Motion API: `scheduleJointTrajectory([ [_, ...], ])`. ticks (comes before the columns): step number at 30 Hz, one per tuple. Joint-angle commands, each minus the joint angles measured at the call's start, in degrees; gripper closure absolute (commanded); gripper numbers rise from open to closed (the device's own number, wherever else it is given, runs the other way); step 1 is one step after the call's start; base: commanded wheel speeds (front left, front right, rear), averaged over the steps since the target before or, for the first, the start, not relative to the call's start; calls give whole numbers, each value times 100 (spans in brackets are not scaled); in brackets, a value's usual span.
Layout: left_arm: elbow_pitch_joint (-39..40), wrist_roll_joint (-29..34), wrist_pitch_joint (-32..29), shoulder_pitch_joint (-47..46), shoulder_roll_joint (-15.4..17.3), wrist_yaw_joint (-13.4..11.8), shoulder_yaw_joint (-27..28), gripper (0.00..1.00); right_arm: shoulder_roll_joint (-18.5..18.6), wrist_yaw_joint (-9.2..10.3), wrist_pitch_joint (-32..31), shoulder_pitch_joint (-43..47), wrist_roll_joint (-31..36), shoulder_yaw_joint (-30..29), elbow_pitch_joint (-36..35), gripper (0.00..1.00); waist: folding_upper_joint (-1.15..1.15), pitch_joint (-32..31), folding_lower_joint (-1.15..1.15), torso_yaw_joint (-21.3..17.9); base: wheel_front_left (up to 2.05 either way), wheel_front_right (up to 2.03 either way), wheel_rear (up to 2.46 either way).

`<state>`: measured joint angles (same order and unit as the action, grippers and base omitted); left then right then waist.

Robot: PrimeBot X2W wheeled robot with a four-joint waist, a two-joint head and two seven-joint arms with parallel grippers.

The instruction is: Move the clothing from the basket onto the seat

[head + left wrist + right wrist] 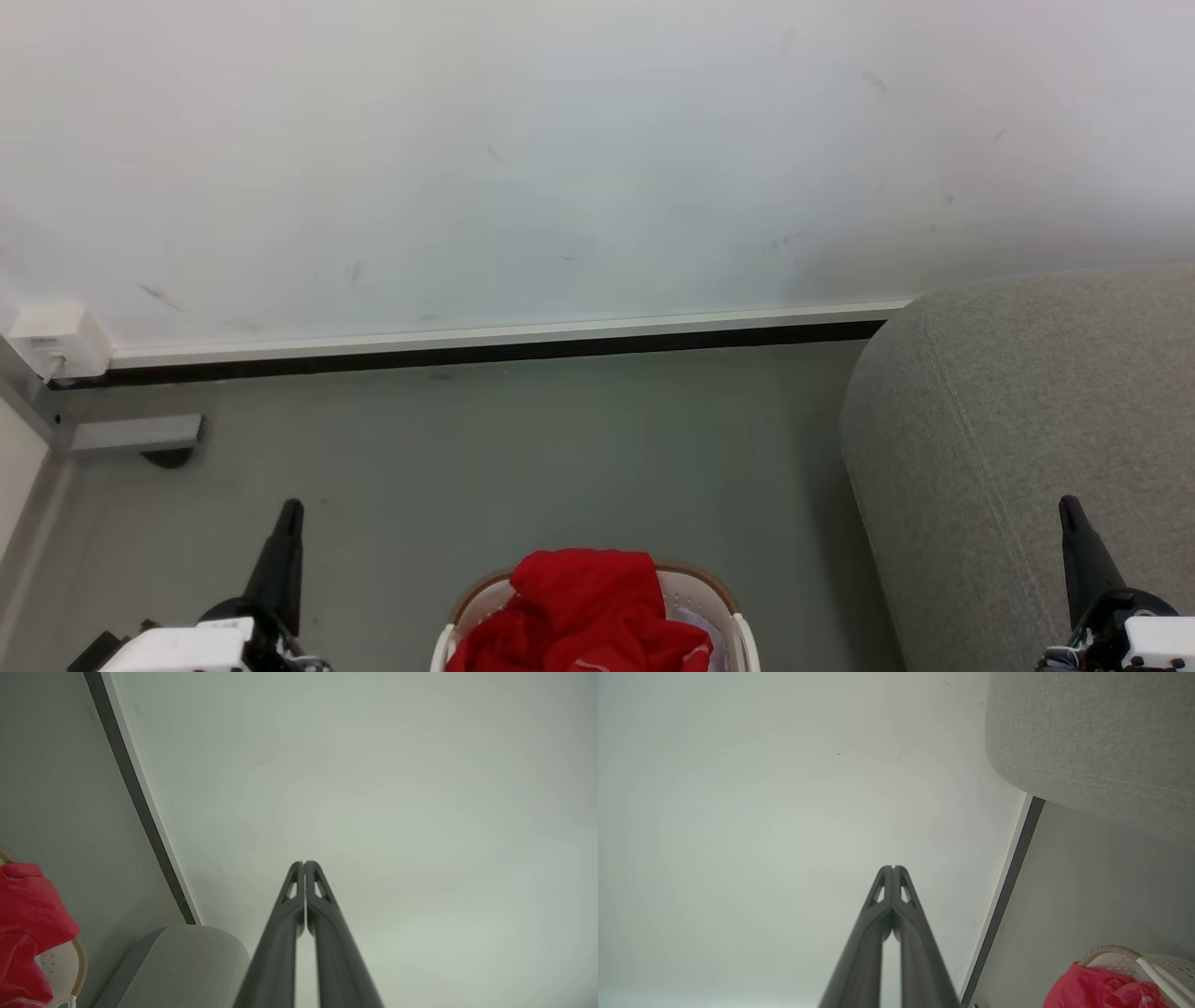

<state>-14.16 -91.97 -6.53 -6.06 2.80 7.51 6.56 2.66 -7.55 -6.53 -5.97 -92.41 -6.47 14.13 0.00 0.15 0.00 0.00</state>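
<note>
Both arms have nothing in hand: the left end effector (292, 506) and the right end effector (1067, 502) are each shut tight, fingers pressed together, pointing level toward the wall, the left over the floor (523, 448) and the right over the sofa. The red clothing (583, 607) is all in the basket (698, 572), heaped above its rim. The basket stands on the floor between the two arms, near the sofa (1027, 420), with a strip of bare floor between them. So nothing's been moved yet, by the look of it.

Likely trouble: the basket looks light, so a pinch that catches the rim, or only one fold of cloth, could drag or tip it. A loose garment could also trail and slip onto that strip of floor before it clears the sofa's rounded end.
</note>
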Motion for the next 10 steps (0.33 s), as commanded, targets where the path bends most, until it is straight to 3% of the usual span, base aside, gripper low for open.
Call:
scheduleJointTrajectory([
  [1, 19, -81, -19, -50, 14, -4, 6, 100, 42, 13, -19, -67, 0, -21, -25, 100, 0, 0, 0, 0, 0, 0, 0],
  [10, 18, -81, -19, -50, 14, -4, 6, 100, 41, 13, -19, -67, 0, -21, -25, 100, 0, 0, 0, 0, 0, 0, 0],
])
